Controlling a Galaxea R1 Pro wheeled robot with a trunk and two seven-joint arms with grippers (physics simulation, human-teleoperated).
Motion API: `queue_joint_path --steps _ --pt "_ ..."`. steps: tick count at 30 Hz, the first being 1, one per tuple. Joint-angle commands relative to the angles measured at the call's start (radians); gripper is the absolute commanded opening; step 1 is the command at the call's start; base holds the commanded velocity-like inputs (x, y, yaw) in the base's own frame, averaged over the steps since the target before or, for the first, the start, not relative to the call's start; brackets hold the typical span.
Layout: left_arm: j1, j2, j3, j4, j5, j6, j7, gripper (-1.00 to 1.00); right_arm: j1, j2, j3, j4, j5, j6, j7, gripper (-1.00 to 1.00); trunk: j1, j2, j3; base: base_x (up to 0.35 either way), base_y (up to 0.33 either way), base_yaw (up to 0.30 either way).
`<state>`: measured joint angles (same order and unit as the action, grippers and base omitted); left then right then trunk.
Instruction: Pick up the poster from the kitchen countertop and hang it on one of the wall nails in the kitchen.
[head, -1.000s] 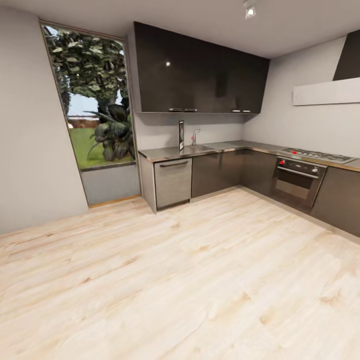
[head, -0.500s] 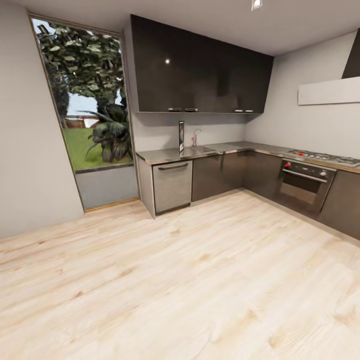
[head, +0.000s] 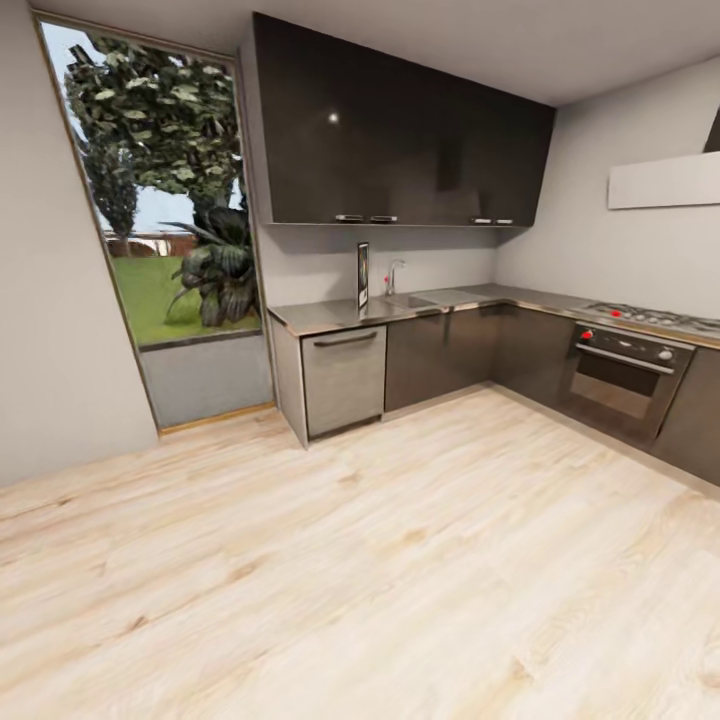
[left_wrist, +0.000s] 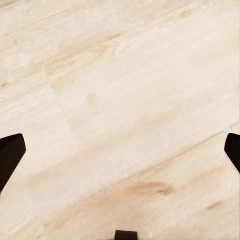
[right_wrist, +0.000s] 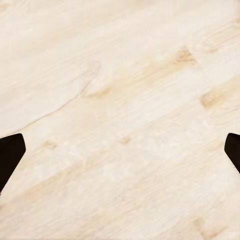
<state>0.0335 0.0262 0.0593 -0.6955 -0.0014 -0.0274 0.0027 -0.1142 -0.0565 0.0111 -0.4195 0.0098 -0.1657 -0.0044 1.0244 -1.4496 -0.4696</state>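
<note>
I see the poster (head: 363, 274) standing upright on the kitchen countertop (head: 330, 316), leaning at the wall beside the faucet (head: 393, 274), well across the wood floor (head: 380, 560). Left tool (left_wrist: 120, 150) and right tool (right_wrist: 120, 150) hang spread apart, empty, facing floorboards.

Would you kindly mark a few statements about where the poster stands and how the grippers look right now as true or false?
1. The poster stands upright on the kitchen countertop. True.
2. The poster is to the right of the faucet in the head view. False: it is to the faucet's left.
3. The left gripper is shut on the poster. False: its fingers are spread wide over bare wood floor.
4. The right gripper is open, with nothing between its fingers. True.
5. The oven has red knobs. True.
</note>
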Motion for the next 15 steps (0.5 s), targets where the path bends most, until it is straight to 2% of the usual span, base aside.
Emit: queue_joint_path --steps 1,15 --pt "0.000 0.000 0.001 -0.001 0.000 -0.002 0.000 1.00 -0.001 0.000 0.001 0.001 0.001 -0.003 0.000 1.00 0.001 0.000 -0.001 0.338 0.000 0.000" --pt "0.000 0.000 0.001 -0.001 0.000 -0.002 0.000 1.00 -0.001 0.001 0.002 0.001 0.001 -0.003 0.000 1.00 0.001 0.000 -0.001 0.338 0.000 0.000"
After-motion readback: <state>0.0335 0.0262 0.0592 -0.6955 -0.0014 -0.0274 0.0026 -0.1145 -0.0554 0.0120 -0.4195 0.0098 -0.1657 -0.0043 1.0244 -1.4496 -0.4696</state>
